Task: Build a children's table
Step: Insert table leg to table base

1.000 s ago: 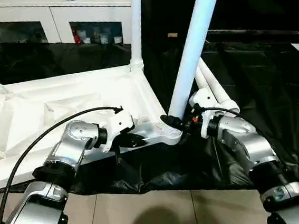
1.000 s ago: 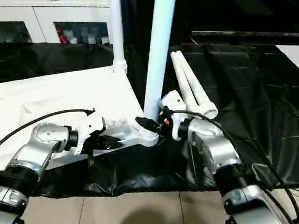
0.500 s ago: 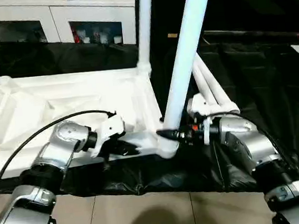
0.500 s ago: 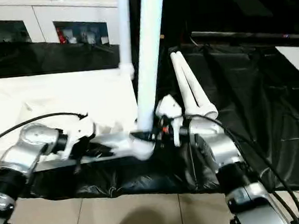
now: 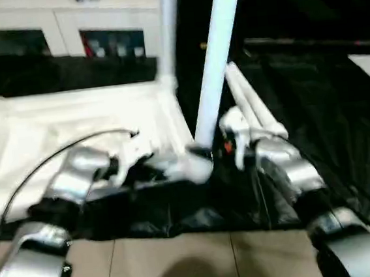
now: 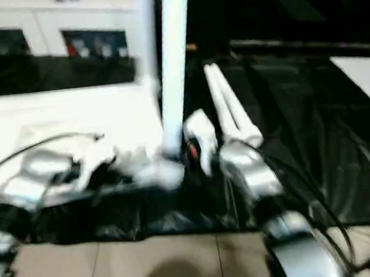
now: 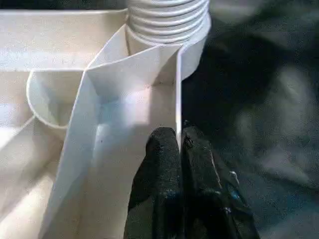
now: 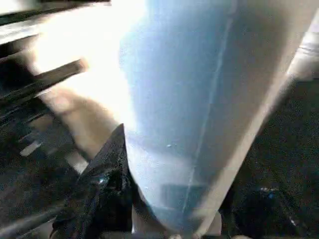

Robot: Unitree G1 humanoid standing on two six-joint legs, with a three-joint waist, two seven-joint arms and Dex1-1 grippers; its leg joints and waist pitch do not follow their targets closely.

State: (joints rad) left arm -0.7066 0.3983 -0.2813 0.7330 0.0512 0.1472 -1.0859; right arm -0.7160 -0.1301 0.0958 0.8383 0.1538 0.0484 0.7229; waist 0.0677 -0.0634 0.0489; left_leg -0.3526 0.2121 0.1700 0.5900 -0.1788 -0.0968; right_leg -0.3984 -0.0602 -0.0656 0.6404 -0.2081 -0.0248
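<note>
My left gripper [image 7: 179,149] is clamped on the rim of the upturned top [image 5: 52,125], which lies on the black table [image 5: 325,99]; my right gripper [image 8: 164,199] grips a leg [image 5: 219,50] standing in its near corner

Both head views were smeared, so we could not make out the left gripper [image 5: 150,170] where it met the table top [image 5: 33,127]. The upright leg [image 5: 215,57] ran off the upper edge, its upper end cut away. The second standing leg [image 5: 168,29] was cropped the same way. Items behind the cabinet [image 5: 63,26] glass in the upper left were too blurred to identify. In the right wrist view the leg hid most of the right gripper [image 8: 164,209].
</note>
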